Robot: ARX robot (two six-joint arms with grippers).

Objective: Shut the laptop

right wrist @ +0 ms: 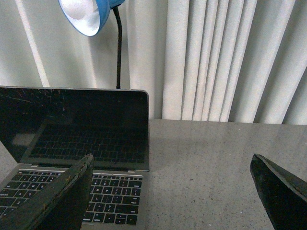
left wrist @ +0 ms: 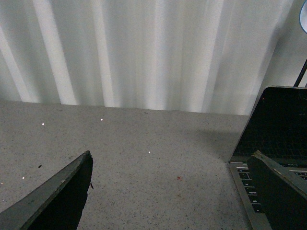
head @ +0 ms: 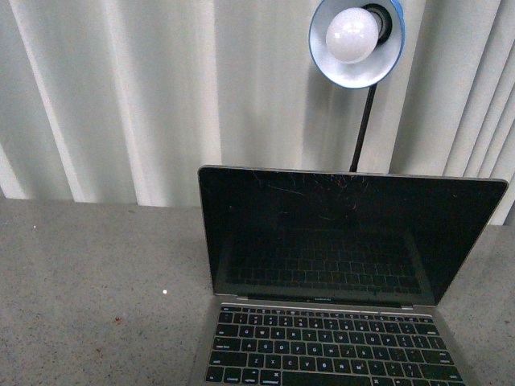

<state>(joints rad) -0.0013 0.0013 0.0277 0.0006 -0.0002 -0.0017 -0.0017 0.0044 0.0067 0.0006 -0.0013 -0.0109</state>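
**Item 1.** Thin silver-grey metal laptop point(head: 346, 241) with black keys and a scratched glossy black screen. It is placed on the speckled grey stone-like tabletop point(head: 88, 289), right of centre and at the near side of the front view. The lid is stood open and leaned slightly forward. Closing is judged not yet begun.

**Item 2.** Blue gooseneck desk lamp point(head: 356, 39) with a white bulb. It is set at the far side, its black stem seen just behind the lid's top edge. A white pleated backdrop point(head: 113, 96) is seen behind it.

**Item 3.** Left gripper point(left wrist: 171, 160). The dark fingers are spread wide and nothing is held. It is located over bare tabletop left of the laptop, with one finger seen in front of the keyboard's left edge.

**Item 4.** Right gripper point(right wrist: 172, 160). The fingers are likewise spread and empty. It is positioned at the laptop's near right side, one finger before the keys and the other over bare tabletop.

**Hazards, as judged:**
- The lamp shade or stem could be struck if the lid is reached from behind or above, since the lamp is crowded close to it.
- The light laptop could be skidded towards the near edge if the lid is pushed forward rather than downward.
- The glossy screen could be scratched further if a fingertip is dragged across it.
- A finger could be trapped on the keys if the lid is let fall.
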